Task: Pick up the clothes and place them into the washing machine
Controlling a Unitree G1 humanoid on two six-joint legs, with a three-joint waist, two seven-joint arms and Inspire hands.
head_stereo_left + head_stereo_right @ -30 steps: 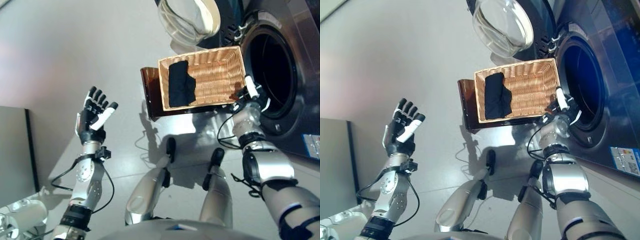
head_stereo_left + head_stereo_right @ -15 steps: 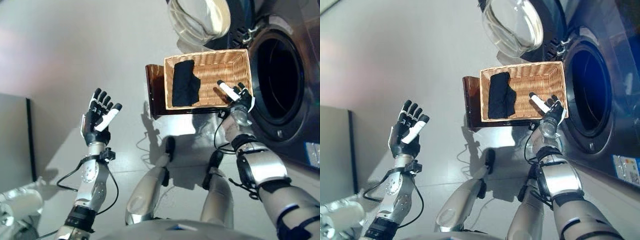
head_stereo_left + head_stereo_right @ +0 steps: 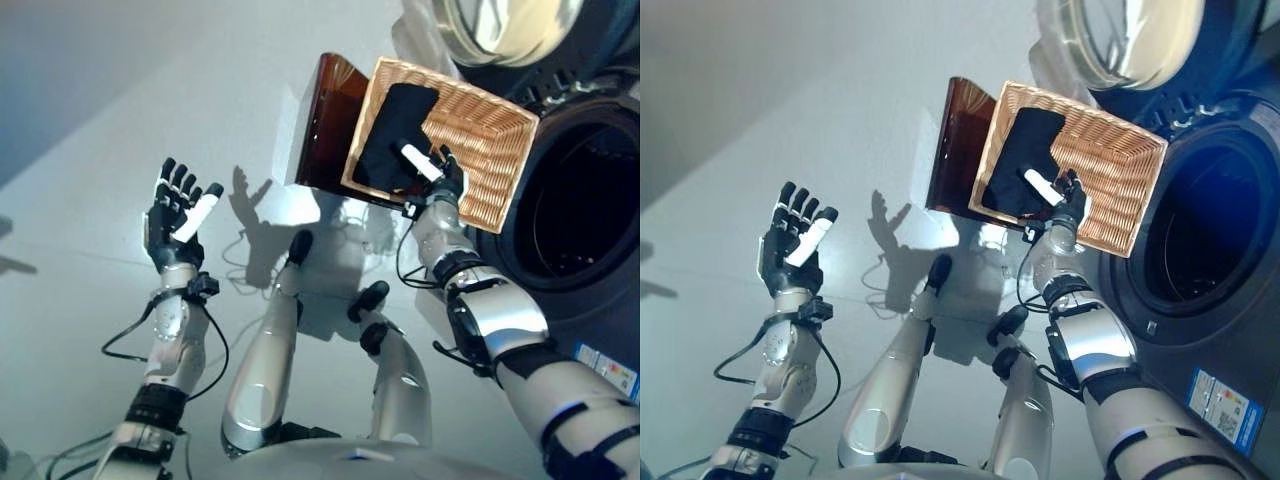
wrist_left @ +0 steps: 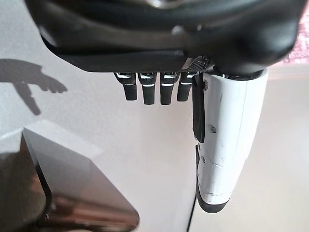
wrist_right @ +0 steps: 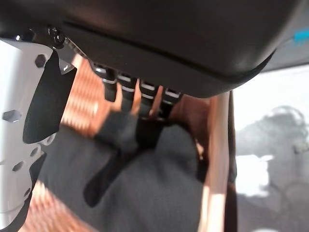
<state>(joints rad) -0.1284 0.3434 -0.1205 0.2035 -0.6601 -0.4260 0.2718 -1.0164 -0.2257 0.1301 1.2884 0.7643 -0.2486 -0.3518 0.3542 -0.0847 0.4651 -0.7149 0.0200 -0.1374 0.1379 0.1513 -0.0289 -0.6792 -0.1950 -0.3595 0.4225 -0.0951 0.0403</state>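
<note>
A black piece of clothing [image 3: 385, 135] lies at the left end of a wicker basket [image 3: 485, 150]. My right hand [image 3: 440, 185] reaches over the basket's near rim, its fingers [image 5: 128, 92] stretched onto the near edge of the black clothing [image 5: 145, 193] and its white thumb held off it; it is open. My left hand [image 3: 172, 215] is raised far out to the left with fingers [image 4: 147, 89] spread, open and holding nothing. The washing machine's dark drum opening [image 3: 580, 230] gapes just right of the basket.
The basket rests on a dark brown stand [image 3: 320, 125]. The machine's round glass door [image 3: 510, 25] hangs swung open above the basket. Pale floor spreads to the left.
The camera has shifted and tilted. My right hand has moved from the basket's right end by the drum leftward onto the black clothing. The left hand stays raised and open.
</note>
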